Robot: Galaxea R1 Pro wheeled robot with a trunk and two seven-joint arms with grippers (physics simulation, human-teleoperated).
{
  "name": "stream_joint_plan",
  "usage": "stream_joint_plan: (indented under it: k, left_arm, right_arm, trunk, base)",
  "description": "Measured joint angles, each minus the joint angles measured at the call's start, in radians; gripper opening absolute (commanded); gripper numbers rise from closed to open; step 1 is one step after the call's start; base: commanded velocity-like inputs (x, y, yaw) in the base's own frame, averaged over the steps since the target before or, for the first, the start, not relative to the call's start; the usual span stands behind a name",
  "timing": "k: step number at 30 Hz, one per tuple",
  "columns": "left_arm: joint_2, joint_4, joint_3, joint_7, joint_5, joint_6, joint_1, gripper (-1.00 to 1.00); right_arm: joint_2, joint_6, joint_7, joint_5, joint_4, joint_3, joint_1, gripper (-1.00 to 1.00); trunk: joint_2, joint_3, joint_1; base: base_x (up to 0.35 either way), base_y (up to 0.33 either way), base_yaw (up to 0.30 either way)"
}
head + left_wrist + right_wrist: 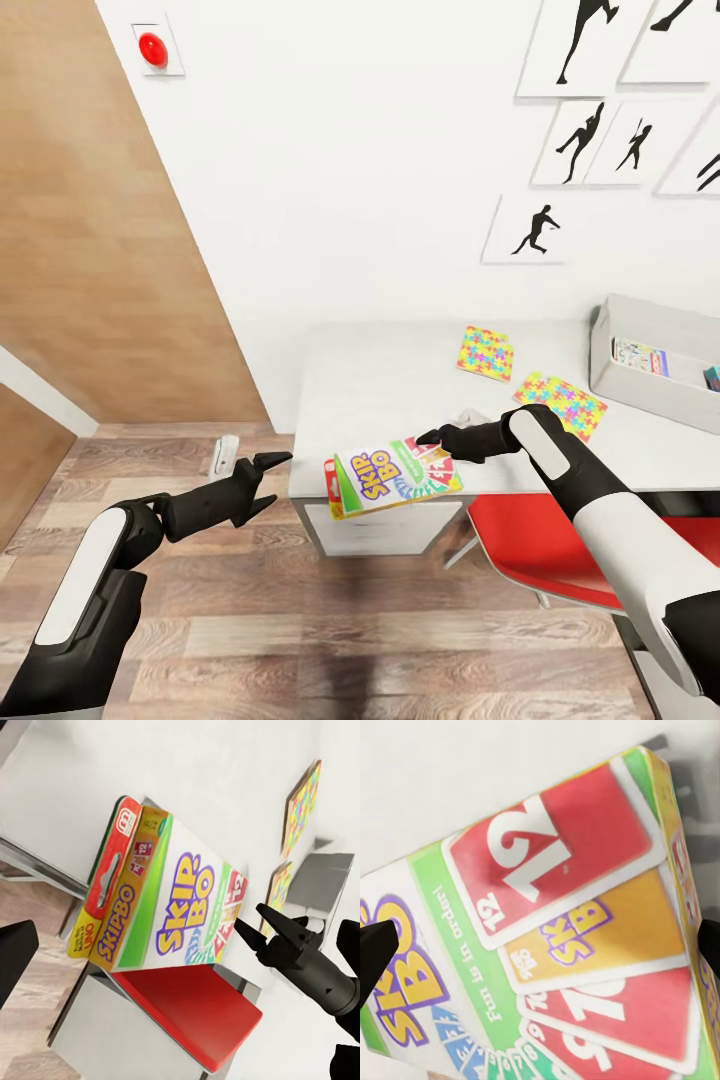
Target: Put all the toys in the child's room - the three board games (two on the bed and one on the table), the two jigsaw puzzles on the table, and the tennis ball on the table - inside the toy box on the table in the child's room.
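Right gripper (432,437) hovers with its fingers spread just above the red-card end of the Skip-Bo box (392,477), not clamped on it, while the box lies flat at the front-left corner of the pale worktop (400,370), its near end jutting past the edge. Two jigsaw puzzles (485,352) (561,404) lie farther back on the worktop, and the light-grey toy box (645,392) sits at the far right, with a red chair (545,545) tucked below. Left gripper (268,480) hangs open and empty over the wood floor (300,640), left of the worktop.
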Motion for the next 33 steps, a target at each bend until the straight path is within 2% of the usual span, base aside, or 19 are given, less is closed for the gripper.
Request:
stream_joint_plan:
  k: [33]
  left_arm:
    - [0.0,0.0,0.0,0.0,0.0,0.0,0.0,1.0]
  right_arm:
    - [-0.004,0.001,-0.008,0.001,0.0,-0.004,-0.001,1.0]
  trunk:
    - [0.0,0.0,0.0]
  base:
    - [-0.001,0.0,0.0]
